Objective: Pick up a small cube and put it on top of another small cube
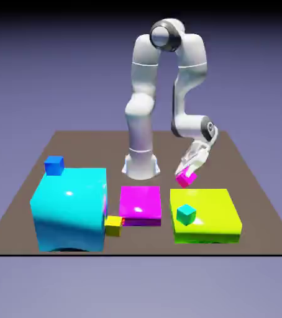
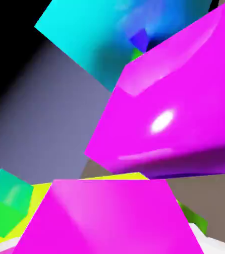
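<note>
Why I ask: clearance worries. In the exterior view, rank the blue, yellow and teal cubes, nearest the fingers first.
1. Teal cube, on the exterior view's right.
2. Yellow cube, beside the cyan block.
3. Blue cube, at the exterior view's left.

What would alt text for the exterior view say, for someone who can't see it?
A white robot arm's gripper holds a small magenta cube, tilted, near a yellow-green slab bearing a teal cube. A small blue cube sits on a big cyan block.
</note>
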